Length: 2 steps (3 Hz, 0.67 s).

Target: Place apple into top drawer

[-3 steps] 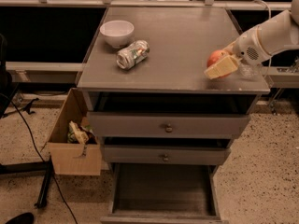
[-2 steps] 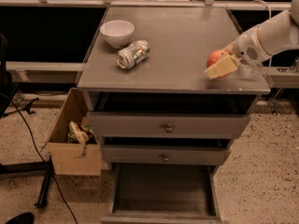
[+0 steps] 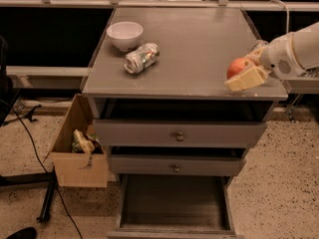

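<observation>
The apple [image 3: 237,65] is small, round and red-orange. It is at the front right of the grey cabinet top [image 3: 189,44], close to the edge. My gripper [image 3: 240,73] reaches in from the right and is shut on the apple. One pale finger [image 3: 247,78] lies across the apple's near side, and the other is behind it. The top drawer [image 3: 179,133] stands slightly out under the cabinet top, with a dark gap above its front.
A white bowl [image 3: 124,35] and a crushed can [image 3: 141,58] lie at the back left of the top. The middle drawer [image 3: 174,166] is nearly shut and the bottom drawer [image 3: 174,205] is pulled far out. A cardboard box [image 3: 79,148] stands on the floor at the left.
</observation>
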Each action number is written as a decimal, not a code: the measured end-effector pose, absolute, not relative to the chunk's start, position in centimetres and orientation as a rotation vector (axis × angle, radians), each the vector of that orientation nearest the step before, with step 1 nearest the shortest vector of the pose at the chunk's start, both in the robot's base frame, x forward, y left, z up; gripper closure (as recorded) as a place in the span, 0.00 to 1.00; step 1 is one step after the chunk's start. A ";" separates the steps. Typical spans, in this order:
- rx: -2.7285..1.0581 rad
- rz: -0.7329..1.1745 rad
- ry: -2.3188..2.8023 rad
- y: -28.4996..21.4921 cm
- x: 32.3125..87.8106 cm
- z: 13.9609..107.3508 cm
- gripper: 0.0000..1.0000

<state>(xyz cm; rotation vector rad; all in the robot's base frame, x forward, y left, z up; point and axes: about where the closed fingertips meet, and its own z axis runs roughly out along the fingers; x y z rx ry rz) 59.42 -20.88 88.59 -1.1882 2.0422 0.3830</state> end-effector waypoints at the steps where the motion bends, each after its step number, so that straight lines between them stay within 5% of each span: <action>1: -1.180 0.390 2.010 -22.1 55.8 89.3 1.00; 2: -1.167 0.419 2.014 -23.3 51.3 89.4 1.00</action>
